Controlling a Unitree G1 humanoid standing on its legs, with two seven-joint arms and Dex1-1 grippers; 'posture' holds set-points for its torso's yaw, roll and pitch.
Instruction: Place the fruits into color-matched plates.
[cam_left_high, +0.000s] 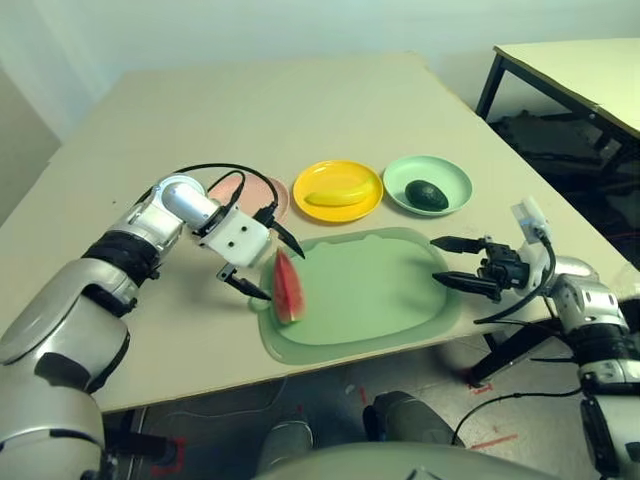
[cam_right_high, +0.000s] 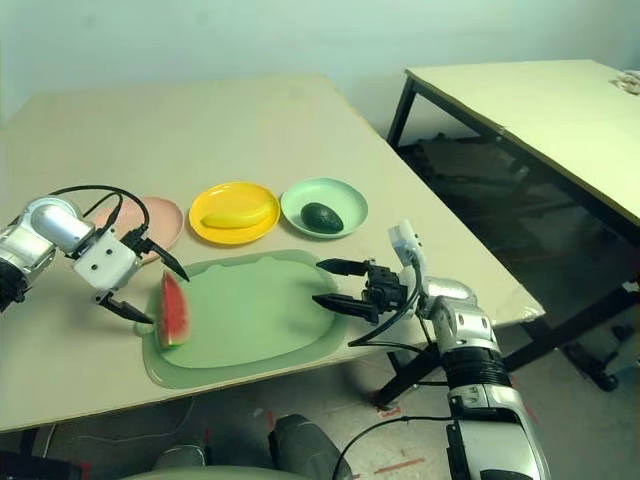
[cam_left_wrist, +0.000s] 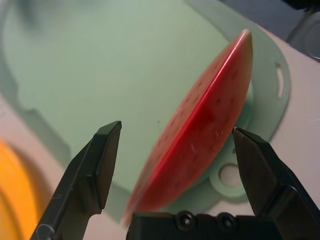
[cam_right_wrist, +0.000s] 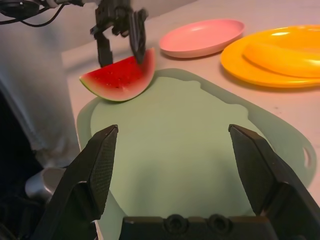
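The red watermelon wedge (cam_left_high: 288, 288) stands on the left part of the green cutting mat (cam_left_high: 375, 290), left of centre in the left eye view, its long side running up and down the frame; the left claw (cam_left_high: 287, 277) is right at it, reaching in from the left, its two fingers spread wide, with the wedge lying across the space ahead of them in the left wrist view; the claw has not closed on it, and whether a fingertip brushes the rind I cannot tell; the right claw (cam_left_high: 434, 259) is wide open too, with nothing between its fingers, its tips over the right edge of the mat, well apart from the wedge; above the mat in the frame, three plates sit in a row on the tabletop (cam_left_high: 250, 110); the pink plate (cam_right_wrist: 202, 39), at the left of the row and partly behind the left arm, is bare; the yellow plate (cam_left_high: 301, 187), in the middle, holds the banana (cam_left_high: 338, 195); the mint green plate (cam_left_high: 440, 168), at the right, holds the dark avocado (cam_left_high: 426, 195), towards its lower edge.
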